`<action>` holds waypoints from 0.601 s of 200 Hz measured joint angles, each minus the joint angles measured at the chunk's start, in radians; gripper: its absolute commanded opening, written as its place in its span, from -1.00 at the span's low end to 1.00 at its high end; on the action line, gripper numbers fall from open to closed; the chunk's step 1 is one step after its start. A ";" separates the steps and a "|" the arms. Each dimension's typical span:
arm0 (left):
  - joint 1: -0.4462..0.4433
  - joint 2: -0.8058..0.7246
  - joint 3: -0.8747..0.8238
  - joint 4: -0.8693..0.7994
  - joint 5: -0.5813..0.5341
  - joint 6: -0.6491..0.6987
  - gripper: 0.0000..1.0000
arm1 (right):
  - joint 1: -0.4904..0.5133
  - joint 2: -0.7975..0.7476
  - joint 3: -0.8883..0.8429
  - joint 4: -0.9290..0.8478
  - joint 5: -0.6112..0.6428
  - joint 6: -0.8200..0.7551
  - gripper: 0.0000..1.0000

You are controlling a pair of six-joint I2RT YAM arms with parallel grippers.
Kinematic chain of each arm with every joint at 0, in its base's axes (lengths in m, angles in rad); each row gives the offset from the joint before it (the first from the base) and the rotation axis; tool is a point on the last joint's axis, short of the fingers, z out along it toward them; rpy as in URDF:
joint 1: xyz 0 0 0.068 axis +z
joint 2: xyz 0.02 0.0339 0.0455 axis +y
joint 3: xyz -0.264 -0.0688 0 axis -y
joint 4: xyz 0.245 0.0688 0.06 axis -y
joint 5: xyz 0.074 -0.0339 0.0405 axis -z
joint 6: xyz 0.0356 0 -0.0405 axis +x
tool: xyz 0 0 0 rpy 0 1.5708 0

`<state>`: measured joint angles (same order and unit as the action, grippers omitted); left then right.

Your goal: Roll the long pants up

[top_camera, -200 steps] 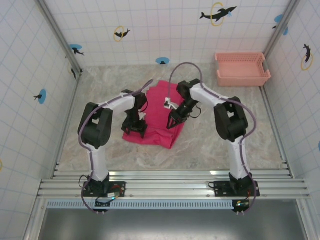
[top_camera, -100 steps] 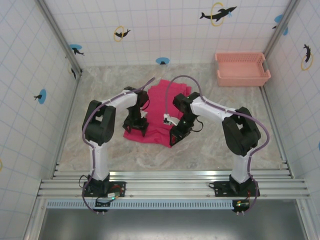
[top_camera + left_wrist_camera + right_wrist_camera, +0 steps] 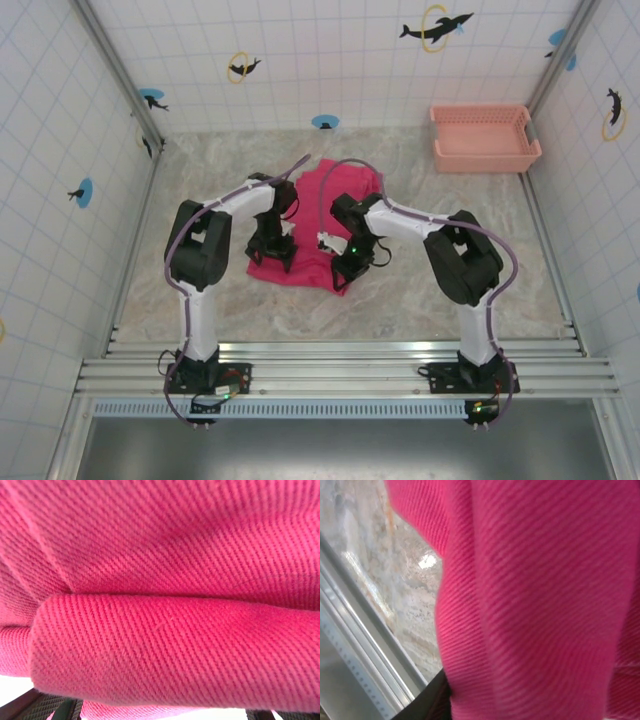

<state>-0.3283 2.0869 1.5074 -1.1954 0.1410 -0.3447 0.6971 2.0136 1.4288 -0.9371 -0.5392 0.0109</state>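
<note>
Left gripper (image 3: 272, 257): jaws spread wide, released, with a fat rolled fold of the long pants (image 3: 322, 200) lying between them. I'd guess that's to keep the roll even on that side. The rest of the pants stretches away beyond both sets of jaws on the worktop (image 3: 410, 300). Right gripper (image 3: 341, 272) is at the near-right edge. Fabric drapes right over its camera, so I honestly can't tell if those jaws are clamped.

This looks like a robot test cell in a laboratory, not a home; a left arm (image 3: 195, 255) and a right arm (image 3: 462, 262) are bolted on aluminium rails (image 3: 340, 368) at the near edge of a marble-patterned table (image 3: 400, 295). White tiled panel walls (image 3: 330, 60) with dolphin stickers (image 3: 435, 25) close it on three sides; metal posts (image 3: 115, 70) stand in the corners.
</note>
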 measured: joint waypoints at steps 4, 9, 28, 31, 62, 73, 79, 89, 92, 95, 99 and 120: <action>0.000 0.000 0.000 0.000 0.000 0.000 0.63 | -0.002 0.000 0.000 0.002 0.005 -0.010 -0.80; 0.000 0.000 0.000 0.000 0.000 0.001 0.63 | -0.004 0.000 0.000 0.002 0.006 0.001 -0.80; 0.000 0.000 0.000 0.001 0.000 0.004 0.65 | -0.024 0.000 0.000 0.007 0.027 -0.003 -0.80; 0.000 0.000 0.000 0.001 0.000 0.005 0.65 | -0.029 -0.001 0.000 0.007 0.034 -0.005 -0.80; -0.003 0.000 0.001 0.009 0.006 0.010 0.66 | -0.074 -0.005 0.013 -0.027 0.112 -0.053 -0.82; -0.006 0.000 0.001 0.012 0.010 0.016 0.66 | -0.090 -0.006 0.023 -0.046 0.143 -0.072 -0.80; -0.007 0.000 0.001 0.015 0.011 0.020 0.66 | -0.098 -0.005 0.030 -0.056 0.154 -0.081 -0.80; -0.008 0.000 0.002 0.016 0.011 0.025 0.67 | -0.109 -0.005 0.045 -0.076 0.169 -0.092 -0.80; -0.008 0.000 0.002 0.017 0.011 0.028 0.67 | -0.112 -0.003 0.053 -0.086 0.173 -0.097 -0.78; -0.008 0.000 0.002 0.017 0.011 0.029 0.67 | -0.114 -0.002 0.060 -0.092 0.176 -0.100 -0.78; -0.008 0.000 0.003 0.017 0.011 0.031 0.67 | -0.118 0.002 0.072 -0.105 0.178 -0.105 -0.78; -0.008 0.008 0.009 0.016 0.009 0.037 0.67 | -0.124 0.024 0.134 -0.164 0.198 -0.133 -0.81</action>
<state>-0.3359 2.0945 1.5162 -1.1793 0.1497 -0.3080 0.5728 2.0377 1.5631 -1.1011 -0.3416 -0.1219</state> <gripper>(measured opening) 0.834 0.109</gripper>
